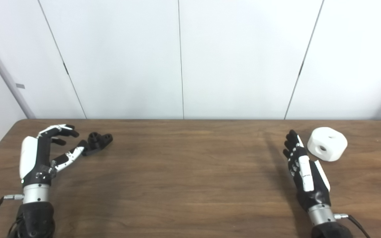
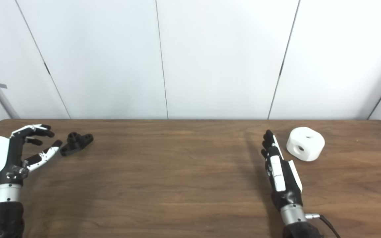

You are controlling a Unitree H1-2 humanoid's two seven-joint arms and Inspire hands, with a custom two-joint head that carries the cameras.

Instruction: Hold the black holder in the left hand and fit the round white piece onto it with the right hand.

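While both forearms are cropped, left hand [image 1: 41, 155] spread near black holder [image 1: 98, 142], right hand [image 1: 304, 170] flat (empty).

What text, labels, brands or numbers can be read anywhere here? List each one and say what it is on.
None can be read.
black holder: no marking visible.
round white piece: plain white with holes, no print.
left hand and right hand: no legible lettering.
table: bare wood grain.
small grey tag on the wall strip at left: too small to tell if it bears text.
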